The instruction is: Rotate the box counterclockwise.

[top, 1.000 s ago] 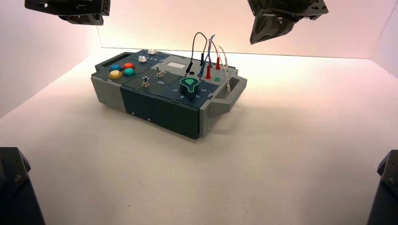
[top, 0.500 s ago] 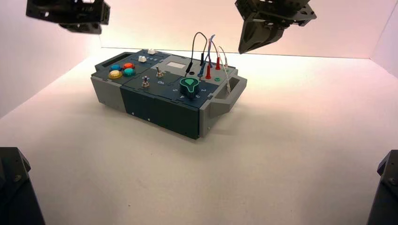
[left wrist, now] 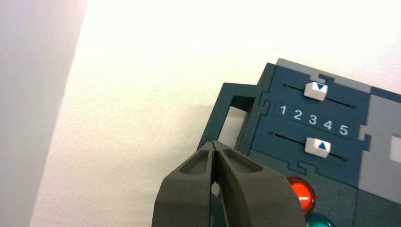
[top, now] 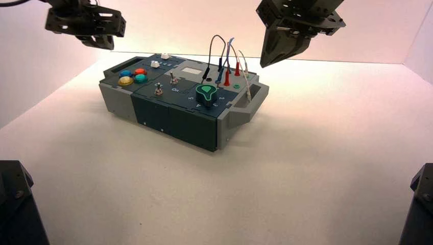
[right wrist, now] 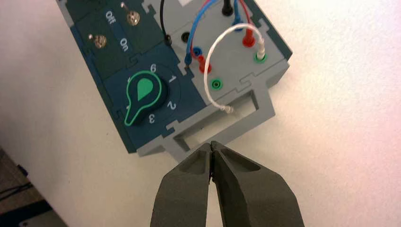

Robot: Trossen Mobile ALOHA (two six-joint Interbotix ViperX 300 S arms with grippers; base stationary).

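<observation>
The box lies slantwise on the white table, dark-blue with grey ends and a handle at each end. My left gripper hangs shut above the box's far left end; in its wrist view the closed tips hover over the dark-blue handle, beside the sliders lettered 1 to 5. My right gripper hangs shut above and behind the right end. Its tips sit just outside the grey handle, apart from it. The green knob and the On/Off toggle switches show beyond.
Looping wires stand up from the box's right half, close under my right gripper. White walls close in the table at the back and left. Black arm bases fill the near corners.
My right gripper has come down and leftward toward the box's right end. My left gripper has dropped and shifted slightly right, toward the left end. The box has not moved.
</observation>
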